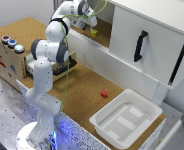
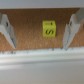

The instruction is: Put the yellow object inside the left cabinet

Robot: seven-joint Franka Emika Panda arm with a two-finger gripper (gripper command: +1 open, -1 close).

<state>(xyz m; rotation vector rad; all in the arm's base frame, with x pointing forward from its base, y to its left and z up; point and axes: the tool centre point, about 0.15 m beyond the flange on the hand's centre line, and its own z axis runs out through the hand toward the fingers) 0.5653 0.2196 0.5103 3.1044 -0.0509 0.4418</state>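
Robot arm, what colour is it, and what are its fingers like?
The arm is glossy white, built from rounded segments with dark grey bands at the joints. A thin green cable runs along it, and a blue light glows at its base. In the wrist view, the gripper has two pale grey fingers that look flat and narrow toward the tips.

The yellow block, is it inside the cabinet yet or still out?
Inside. The yellow block lies on the cabinet's cork floor, past the front edge, below the open jaws of the gripper, untouched.
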